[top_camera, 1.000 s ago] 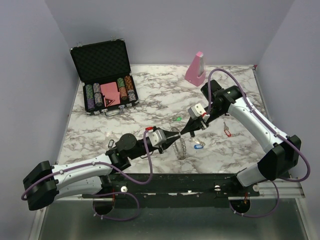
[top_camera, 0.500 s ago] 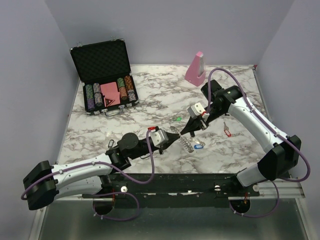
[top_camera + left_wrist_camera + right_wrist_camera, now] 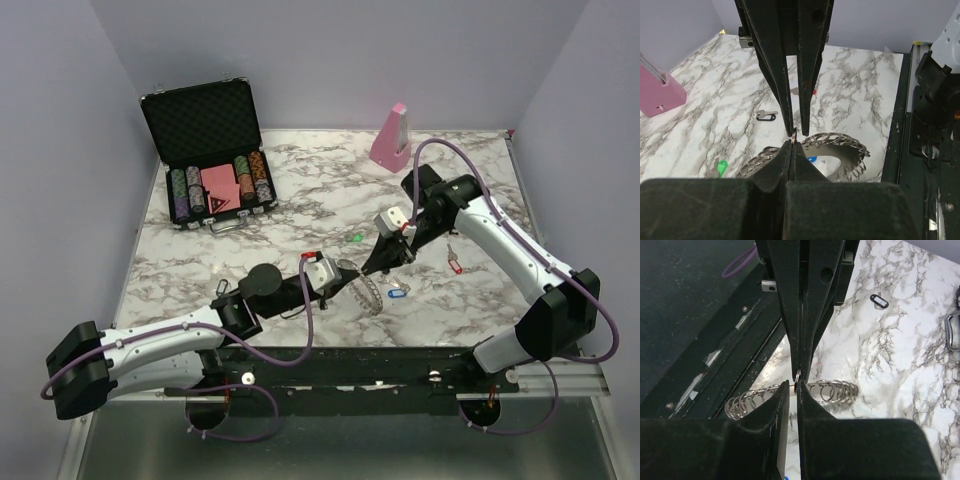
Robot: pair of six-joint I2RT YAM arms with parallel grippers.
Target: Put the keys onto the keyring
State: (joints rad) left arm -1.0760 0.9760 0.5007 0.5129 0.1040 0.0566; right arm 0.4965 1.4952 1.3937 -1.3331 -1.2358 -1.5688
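The keyring (image 3: 372, 298) is a grey ring rimmed with small loops, tilted well above the table's front middle; it also shows as keyring (image 3: 845, 150) and keyring (image 3: 832, 390). My left gripper (image 3: 345, 272) (image 3: 792, 143) is shut on one of its loops. My right gripper (image 3: 368, 268) (image 3: 792, 386) meets it tip to tip at that loop, its jaws a narrow gap apart. Loose keys lie around: green key (image 3: 357, 238) (image 3: 720, 165), blue key (image 3: 396, 293), red key (image 3: 456, 266), black-tagged key (image 3: 766, 115), and another black-tagged key (image 3: 879, 301).
An open black case (image 3: 205, 150) with poker chips stands at the back left. A pink wedge block (image 3: 392, 135) (image 3: 660, 95) sits at the back middle. The black base rail (image 3: 900, 125) runs along the near edge.
The keyring has tipped from edge-on to a flatter tilt. My left gripper has closed onto a loop, and my right gripper's jaws have parted slightly.
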